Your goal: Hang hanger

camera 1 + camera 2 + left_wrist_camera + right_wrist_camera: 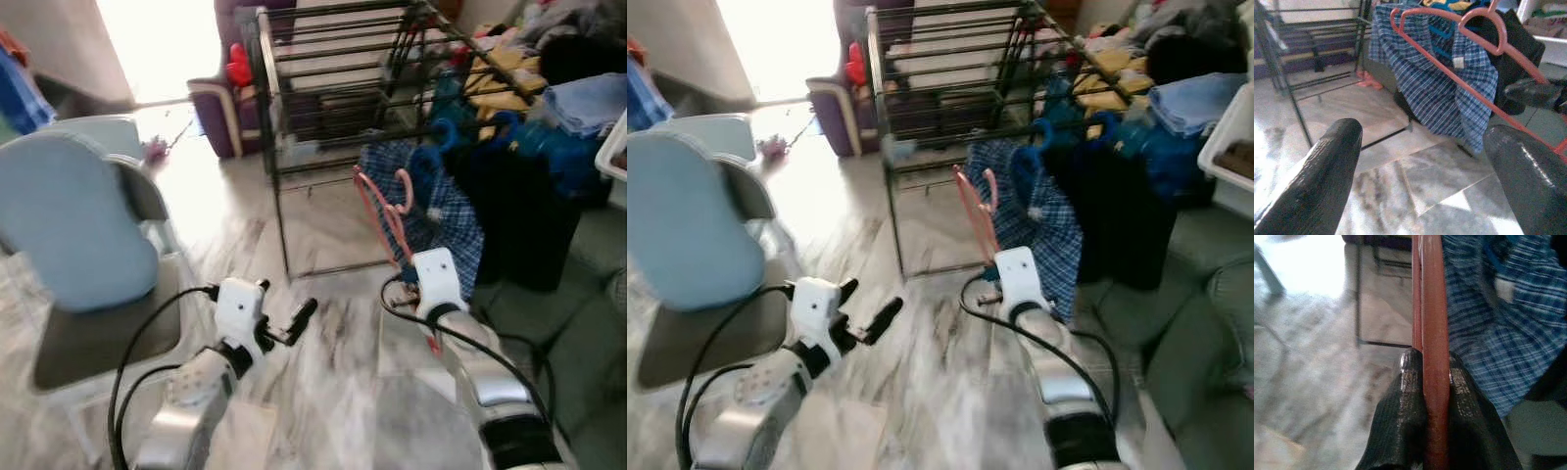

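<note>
Salmon-pink plastic hanger (pixel 387 211) is pinched in my right pincer (pixel 1436 377), near the drying rack (pixel 333 88); my left pincer (pixel 294 318) is spread.

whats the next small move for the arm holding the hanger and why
Probably lift the right pincer forward and up toward the drying rack. It is shut on the red hanger, whose hook hangs free, below the rack's bars and beside the checked shirt.

- One pink hanger (pixel 384 211)
- One black drying rack (pixel 333 69)
- One blue checked shirt (pixel 436 211)
- One blue-backed chair (pixel 73 235)
- Two grippers: left gripper (pixel 294 323), right gripper (pixel 1436 382)
</note>
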Robot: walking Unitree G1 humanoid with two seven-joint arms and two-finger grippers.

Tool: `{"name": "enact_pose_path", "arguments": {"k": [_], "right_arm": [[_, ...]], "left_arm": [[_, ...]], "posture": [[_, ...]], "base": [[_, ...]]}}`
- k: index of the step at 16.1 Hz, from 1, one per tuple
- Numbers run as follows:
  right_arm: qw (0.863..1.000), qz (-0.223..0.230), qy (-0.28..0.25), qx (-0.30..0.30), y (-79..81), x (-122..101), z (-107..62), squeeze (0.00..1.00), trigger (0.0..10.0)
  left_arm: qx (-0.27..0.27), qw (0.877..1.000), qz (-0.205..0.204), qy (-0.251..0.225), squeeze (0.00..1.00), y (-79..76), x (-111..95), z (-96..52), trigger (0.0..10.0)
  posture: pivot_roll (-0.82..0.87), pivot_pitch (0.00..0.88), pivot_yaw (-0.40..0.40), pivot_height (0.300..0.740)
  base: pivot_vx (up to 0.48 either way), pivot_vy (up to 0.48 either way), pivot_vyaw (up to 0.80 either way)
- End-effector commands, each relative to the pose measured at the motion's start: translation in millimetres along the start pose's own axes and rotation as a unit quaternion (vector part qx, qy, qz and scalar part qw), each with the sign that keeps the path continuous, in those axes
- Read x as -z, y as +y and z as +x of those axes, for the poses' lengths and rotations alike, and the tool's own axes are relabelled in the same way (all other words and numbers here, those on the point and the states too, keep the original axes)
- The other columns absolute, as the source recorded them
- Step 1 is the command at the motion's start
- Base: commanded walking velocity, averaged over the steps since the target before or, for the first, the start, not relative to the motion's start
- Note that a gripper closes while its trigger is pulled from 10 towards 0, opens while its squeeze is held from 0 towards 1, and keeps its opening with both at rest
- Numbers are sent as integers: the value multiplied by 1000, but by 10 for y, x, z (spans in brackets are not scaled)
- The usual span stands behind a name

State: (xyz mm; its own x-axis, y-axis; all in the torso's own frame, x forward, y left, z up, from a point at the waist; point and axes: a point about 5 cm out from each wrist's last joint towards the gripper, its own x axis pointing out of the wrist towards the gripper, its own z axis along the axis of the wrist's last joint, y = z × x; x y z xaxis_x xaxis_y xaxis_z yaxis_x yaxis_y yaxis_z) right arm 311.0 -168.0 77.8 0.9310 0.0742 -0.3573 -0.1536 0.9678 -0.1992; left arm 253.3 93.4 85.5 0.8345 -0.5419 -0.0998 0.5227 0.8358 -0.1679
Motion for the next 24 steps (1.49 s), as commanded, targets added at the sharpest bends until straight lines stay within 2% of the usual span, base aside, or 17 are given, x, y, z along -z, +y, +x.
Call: {"name": "enact_pose_path", "arguments": {"k": [1,3,14,24], "right_arm": [[1000,2,-22,-5,45,-125,23,0,10000],[1000,0,-17,-10,66,-114,31,0,10000],[1000,-1,-2,-29,136,-37,18,0,10000],[999,-2,18,-39,153,-28,65,0,10000]], "left_arm": [[0,1000,13,-1,0,46,-33,-18,10000],[0,1000,12,2,0,50,-28,-19,10000],[-3,1000,7,9,0,42,1,-31,10000],[7,1000,1,5,0,1,-7,-24,10000]], "posture": [[-134,0,47,736],[-133,0,48,736],[-131,0,48,736],[-129,0,48,736]], "base": [[450,0,0],[450,0,0],[336,340,0],[0,0,0]]}}
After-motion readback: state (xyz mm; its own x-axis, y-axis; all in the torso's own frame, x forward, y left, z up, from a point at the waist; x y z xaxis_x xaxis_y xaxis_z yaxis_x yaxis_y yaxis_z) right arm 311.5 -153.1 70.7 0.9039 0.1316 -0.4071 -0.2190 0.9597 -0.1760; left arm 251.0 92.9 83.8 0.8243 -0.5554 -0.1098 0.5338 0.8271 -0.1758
